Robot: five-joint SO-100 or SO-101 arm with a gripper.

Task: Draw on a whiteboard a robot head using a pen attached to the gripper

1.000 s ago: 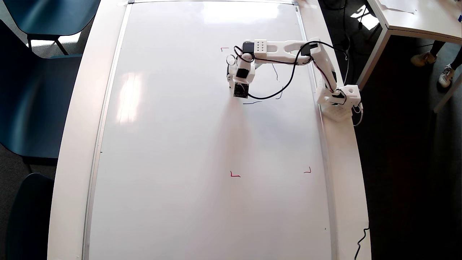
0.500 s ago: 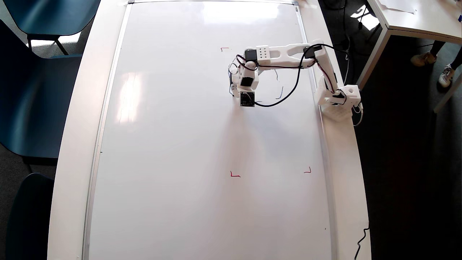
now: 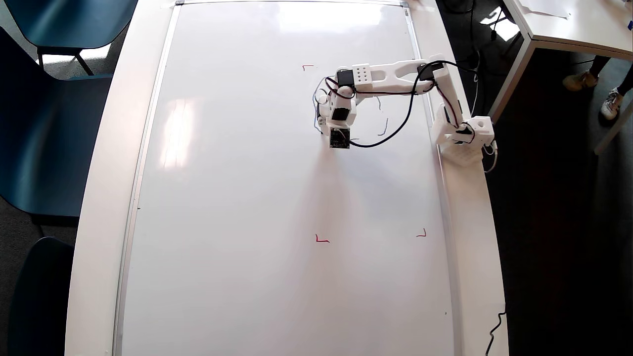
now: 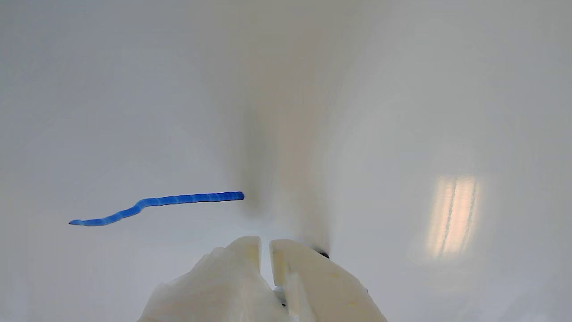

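1. I use the whiteboard (image 3: 257, 198) as my landmark. It covers nearly all of the table (image 3: 101, 198), and four small red corner marks on it, such as the lower-left one (image 3: 321, 240), box in the drawing zone on its right half.
2. The pincer (image 3: 326, 129) hangs over the upper part of that zone, just inside the left pair of red marks. The arm reaches in from its base (image 3: 467, 136) on the table strip past the board's right frame, so I judge the zone was marked where the arm can comfortably reach.
3. In the wrist view the pincer (image 4: 266, 250) shows two whitish fingers (image 4: 237, 264) pressed nearly together, with only a thin slit between them. They pinch nothing.
4. The pen itself is barely visible. A small dark spot (image 4: 322, 255) at the right finger's edge may be its tip on the board, which would fit a pen fixed to the side of the pincer rather than held in it.
5. The robot head (image 3: 380, 116) is only fragments so far: short blue strokes near the arm, toward the board's right frame. One wobbly blue line (image 4: 156, 208) lies left of the pincer in the wrist view.
6. My judgement: the outline is barely begun, with no closed shape and no inner squares visible.
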